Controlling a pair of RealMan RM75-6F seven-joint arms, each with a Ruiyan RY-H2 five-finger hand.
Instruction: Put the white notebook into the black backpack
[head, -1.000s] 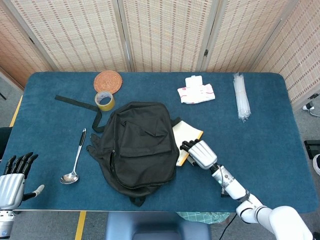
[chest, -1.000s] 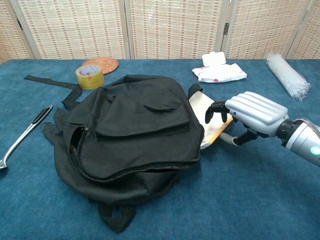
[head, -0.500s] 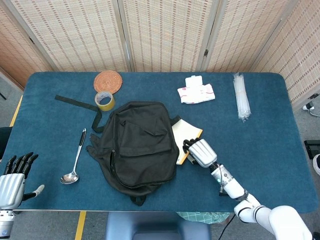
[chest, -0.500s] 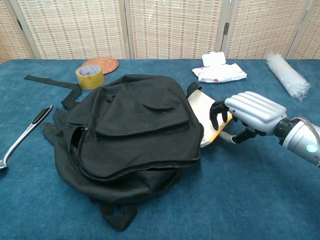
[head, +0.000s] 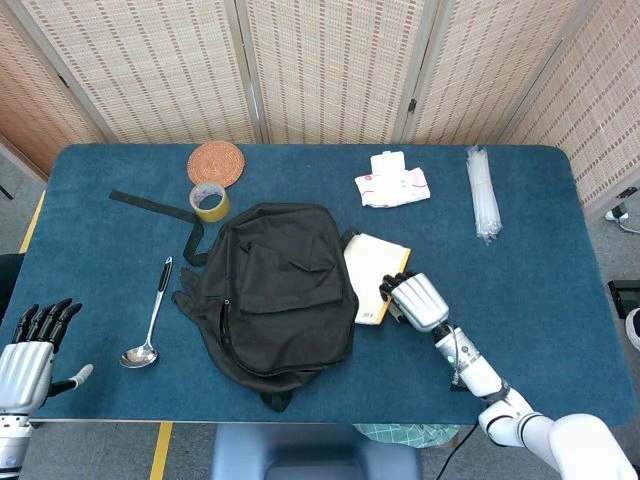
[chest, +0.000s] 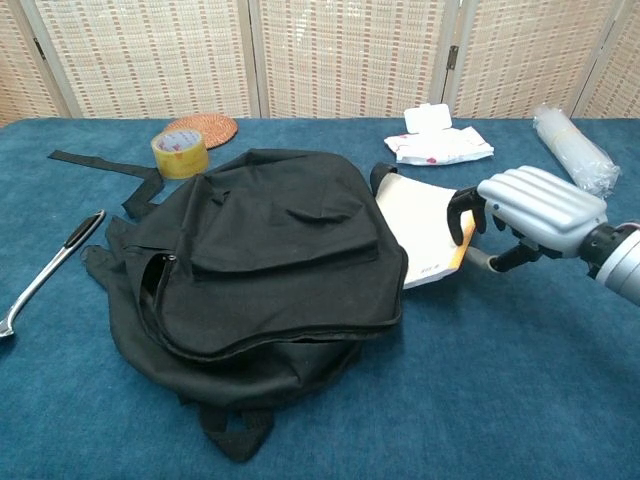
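**Right hand on notebook edge, beside backpack**

Blue table w/ woven folding screens behind. Black backpack lies flat at centre, zip partly open along its near-left side, one long strap trailing off toward the back left.

White notebook lies just right of the backpack, its left edge tucked against/under the bag; orange-yellow edging shows on its right side. In chest view the notebook sits tilted, right side raised off the cloth.

Right hand is at the notebook's right edge, dark fingertips curled over that edge, thumb underneath — gripping it, per chest view. Left hand hangs off the table's near-left corner, fingers straight and apart, holding nothing; head view only.

Smaller items: clear plastic-wrapped bundle at far right; white tissue packet behind the notebook; round woven coaster at back left, w/ a roll of yellow tape just in front of it; metal ladle w/ black handle left of the backpack.
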